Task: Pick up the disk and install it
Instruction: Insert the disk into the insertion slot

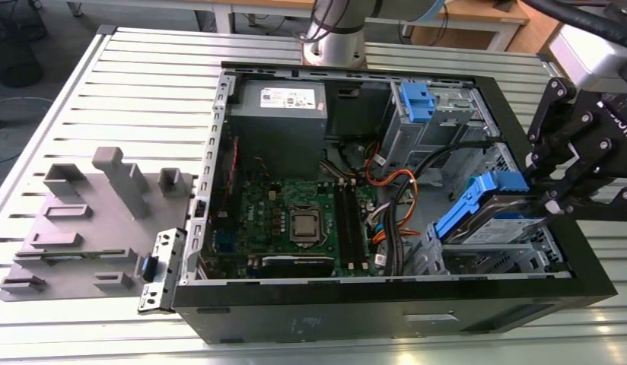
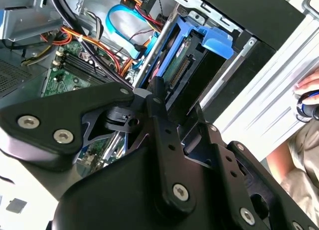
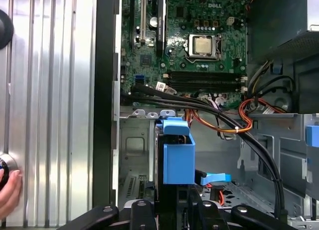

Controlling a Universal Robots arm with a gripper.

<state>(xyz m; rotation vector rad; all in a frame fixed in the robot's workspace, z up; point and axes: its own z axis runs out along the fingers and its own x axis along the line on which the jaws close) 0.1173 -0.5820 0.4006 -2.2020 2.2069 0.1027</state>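
- Exterior view: the end effector [image 1: 553, 199] is clamped on the disk [image 1: 493, 219], its fingers closed in on the disk's edges. The disk hangs tilted with its blue bracket [image 1: 483, 194] on the upper side, just above the drive cage [image 1: 496, 255] at the exterior view's right of the case [image 1: 395, 293].
- The tilt probably lines the lower edge up with the cage slot (it looks unseated, since most of it sticks out).
- The case lies open on its side on the tabletop [image 1: 141, 91], so the bay can be reached from above.
- Second wrist view: the disk is edge-on between the fingers [image 2: 159, 105], connector row visible. A side grip likely leaves the bracket free to latch.
- First wrist view: the bracket is centred ahead of the end effector. Black cables [image 3: 169, 98] run just beside it, a likely snag risk. A person's hand [image 3: 7, 190] sits at the tabletop edge, apart from the case.
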